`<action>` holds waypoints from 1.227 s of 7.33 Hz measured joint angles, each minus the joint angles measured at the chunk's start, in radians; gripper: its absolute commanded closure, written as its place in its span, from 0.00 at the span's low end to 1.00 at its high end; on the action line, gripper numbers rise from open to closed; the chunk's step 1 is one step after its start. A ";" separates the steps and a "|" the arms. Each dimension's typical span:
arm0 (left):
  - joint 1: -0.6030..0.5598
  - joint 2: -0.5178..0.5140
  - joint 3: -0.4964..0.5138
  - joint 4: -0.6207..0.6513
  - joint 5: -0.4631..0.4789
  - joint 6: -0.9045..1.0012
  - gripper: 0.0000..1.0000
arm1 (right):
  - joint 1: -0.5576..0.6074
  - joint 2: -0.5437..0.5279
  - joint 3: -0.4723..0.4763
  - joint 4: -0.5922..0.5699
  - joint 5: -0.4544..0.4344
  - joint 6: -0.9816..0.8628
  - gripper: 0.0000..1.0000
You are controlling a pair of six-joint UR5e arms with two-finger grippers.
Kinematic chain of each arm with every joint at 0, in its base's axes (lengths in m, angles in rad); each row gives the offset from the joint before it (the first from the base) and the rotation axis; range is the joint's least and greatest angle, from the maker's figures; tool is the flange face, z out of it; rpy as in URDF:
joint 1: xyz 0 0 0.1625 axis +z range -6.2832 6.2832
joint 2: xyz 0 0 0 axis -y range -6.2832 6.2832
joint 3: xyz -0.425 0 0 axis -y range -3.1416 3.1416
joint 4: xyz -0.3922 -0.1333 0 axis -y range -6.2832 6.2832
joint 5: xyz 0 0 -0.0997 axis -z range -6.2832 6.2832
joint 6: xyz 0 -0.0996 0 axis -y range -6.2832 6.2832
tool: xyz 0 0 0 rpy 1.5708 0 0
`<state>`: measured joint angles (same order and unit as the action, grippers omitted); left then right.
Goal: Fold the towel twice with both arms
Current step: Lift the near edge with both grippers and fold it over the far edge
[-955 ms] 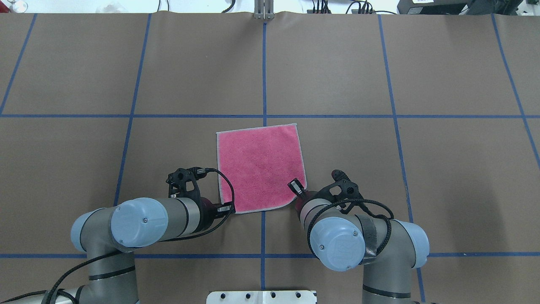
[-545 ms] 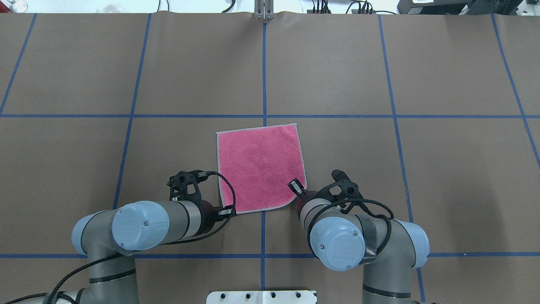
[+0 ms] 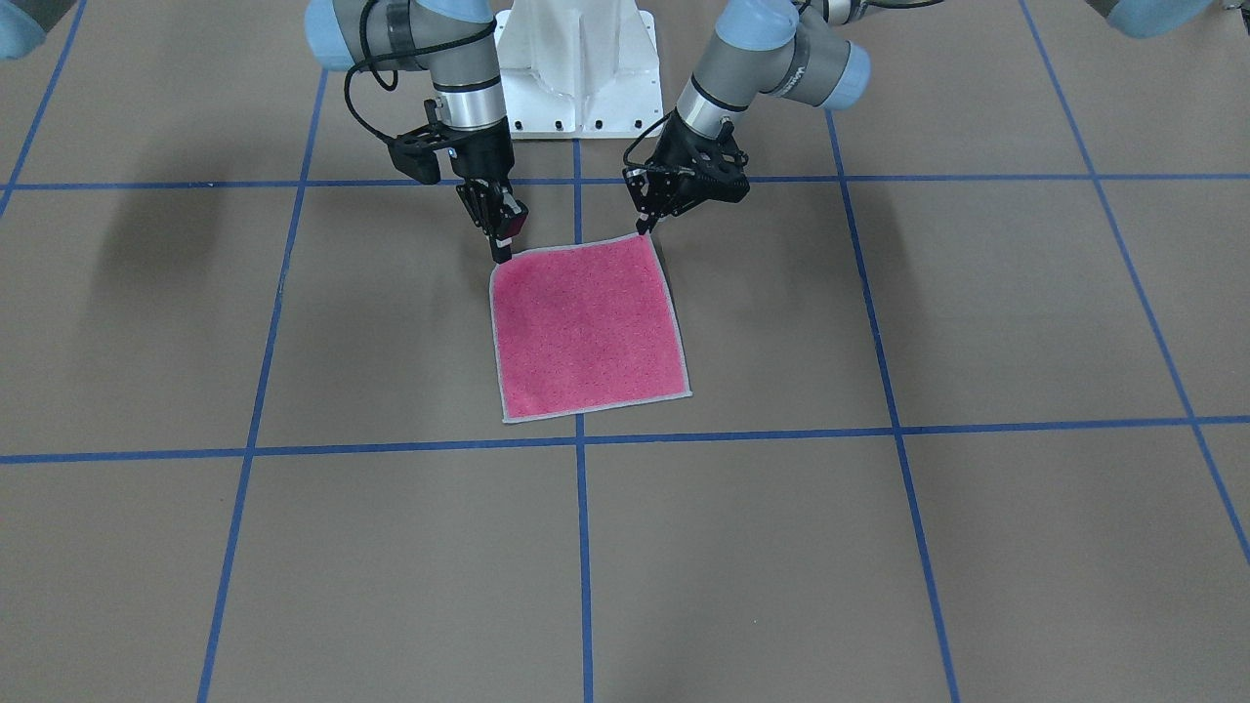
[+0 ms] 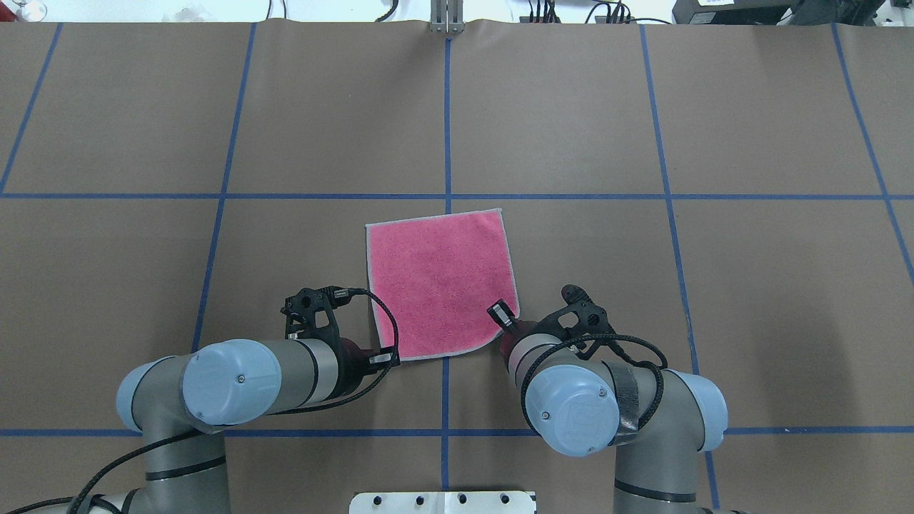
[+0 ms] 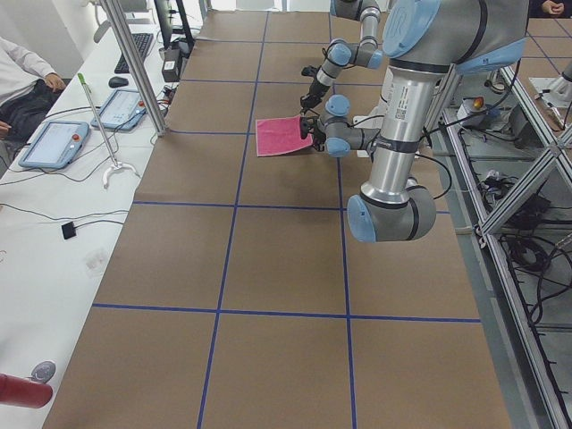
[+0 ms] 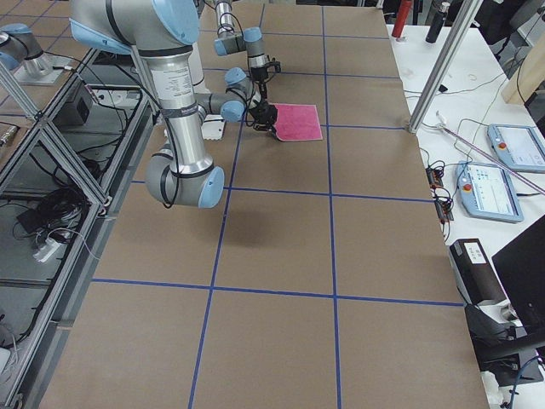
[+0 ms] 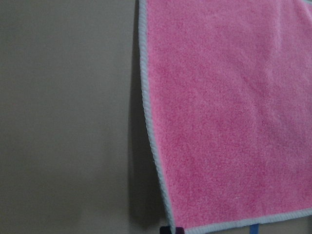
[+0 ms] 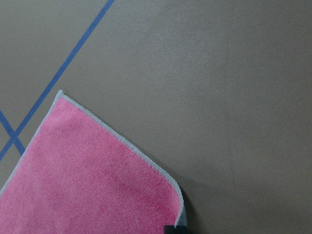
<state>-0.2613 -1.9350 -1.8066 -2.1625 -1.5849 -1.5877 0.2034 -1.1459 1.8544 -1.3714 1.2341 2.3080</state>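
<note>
The towel (image 4: 439,285) lies pink face up near the table's middle, with a light grey border; it also shows in the front view (image 3: 586,327). My left gripper (image 4: 385,357) (image 3: 644,230) is shut on the towel's near left corner. My right gripper (image 4: 502,315) (image 3: 501,256) is shut on its near right corner, which curls up slightly. In the left wrist view the towel (image 7: 229,112) fills the right side, with a shadow under its edge. In the right wrist view the towel's corner (image 8: 97,180) sits at the bottom left. The grey face is hidden.
The white pedestal base (image 3: 576,68) stands behind the grippers. Blue tape lines (image 4: 447,114) cross the brown table cover. A side table with tablets (image 5: 54,143) and a metal post (image 5: 134,63) lies past the table's far edge.
The left arm's elbow has shifted slightly and its gripper has settled at the towel's corner. The right arm and the towel have not visibly moved.
</note>
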 measured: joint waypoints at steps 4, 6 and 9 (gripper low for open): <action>-0.010 0.032 -0.090 0.008 -0.045 0.000 1.00 | -0.024 -0.048 0.155 -0.065 0.005 -0.003 1.00; -0.025 0.029 -0.095 0.010 -0.051 0.000 1.00 | -0.047 -0.048 0.213 -0.123 0.003 0.002 1.00; -0.093 0.013 -0.095 0.015 -0.096 0.000 1.00 | -0.045 -0.042 0.204 -0.134 0.003 -0.004 1.00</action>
<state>-0.3541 -1.9215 -1.9014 -2.1472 -1.6811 -1.5877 0.1588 -1.1879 2.0587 -1.5056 1.2374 2.3044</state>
